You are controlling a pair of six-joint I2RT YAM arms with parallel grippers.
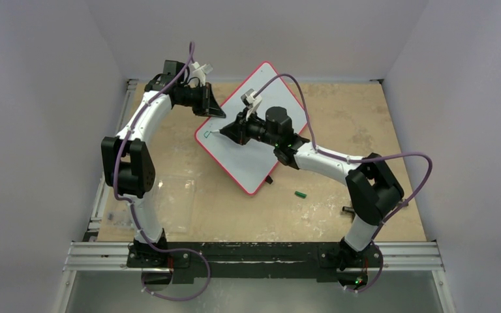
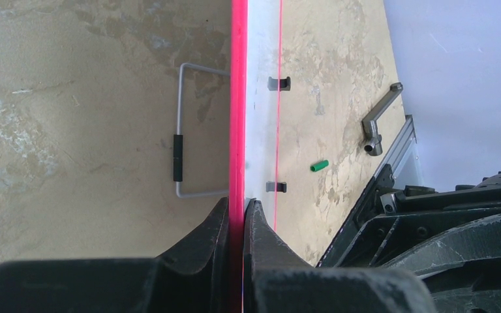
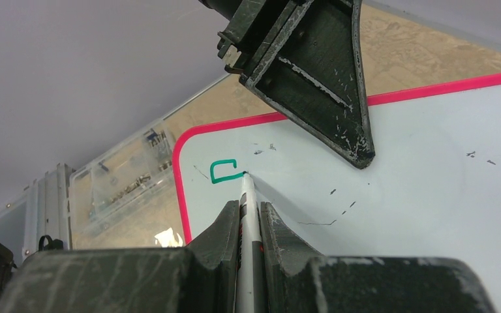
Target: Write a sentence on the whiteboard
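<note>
Near the middle of the surface: the whiteboard is tilted up, turned cornerwise, one rounded corner towards the arms' bases, with its thin red rim showing all round.
Left tool: closed on the whiteboard's far-left rim. In the left wrist view its fingers pinch the red edge, and the board is seen edge-on.
Right tool: closed around a white marker, held over the whiteboard's left corner.
Marker tip: it touches the whiteboard's face right at one end of the green mark.
Sentence: only one green mark shows, a squarish open hook rather like a C, just inside the whiteboard's left corner. It is not clear whether this is a whole letter.
Old marks: faint dark dashes and specks are scattered over the whiteboard's face, to the right of the marker in the right wrist view.
Small green cylinder: it lies on the surface near the whiteboard's near-right edge, not touching it.
Clear plastic box: it sits to the left of the whiteboard's near corner, apart from it. The right wrist view shows small parts inside.
Grey wire loop: it carries a black sleeve and meets the whiteboard on the side away from the green cylinder.
Metal crank handle: it lies farther from the whiteboard than the green cylinder, by the surface's edge.
</note>
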